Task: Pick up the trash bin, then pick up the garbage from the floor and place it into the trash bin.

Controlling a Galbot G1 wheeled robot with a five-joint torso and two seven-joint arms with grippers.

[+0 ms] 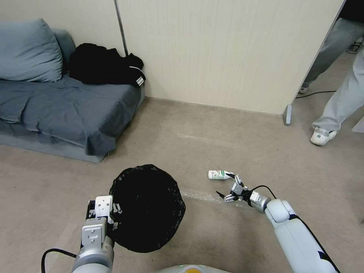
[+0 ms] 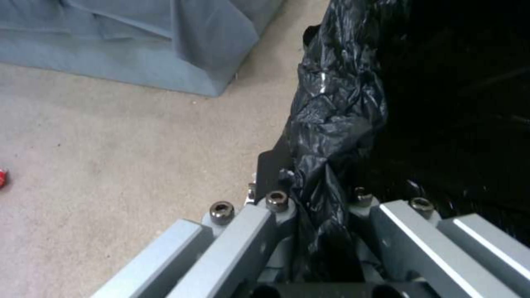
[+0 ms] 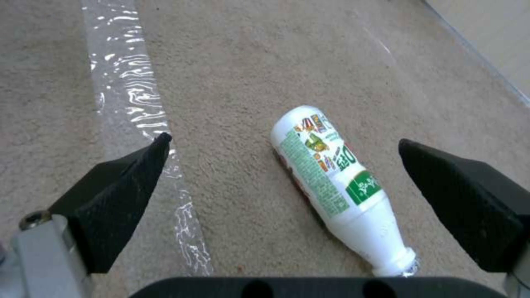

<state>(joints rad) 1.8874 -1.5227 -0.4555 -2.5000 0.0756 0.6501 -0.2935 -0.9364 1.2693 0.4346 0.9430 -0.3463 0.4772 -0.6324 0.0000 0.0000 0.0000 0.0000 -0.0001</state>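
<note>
The left gripper (image 1: 113, 216) sits in the lower left of the head view, its jaws clamped on the rim of the trash bin (image 1: 148, 208). The bin takes up the lower middle of that frame, and its glossy black bag liner covers the whole opening. In the left wrist view the left gripper (image 2: 317, 231) has a crumpled fold of that black liner (image 2: 337, 116) pinched between its grey metal links, with beige carpet (image 2: 127, 145) to the left of the frame and the corner of a grey-blue sofa (image 2: 165, 41) at the upper left. A small red scrap (image 2: 2, 178) lies at the far left edge of that frame.

The right gripper (image 1: 232, 188) reaches out in the lower right of the head view, with its jaws spread wide and holding nothing. A white bottle with a green label (image 1: 220, 174) lies on its side on the carpet just above and left of the gripper. In the right wrist view the bottle (image 3: 331, 178) lies between the two black fingertips (image 3: 127, 186), touching neither, its neck toward the bottom of the frame. A strip of clear shiny tape (image 3: 138, 124) runs along the carpet on the left side of that frame
</note>
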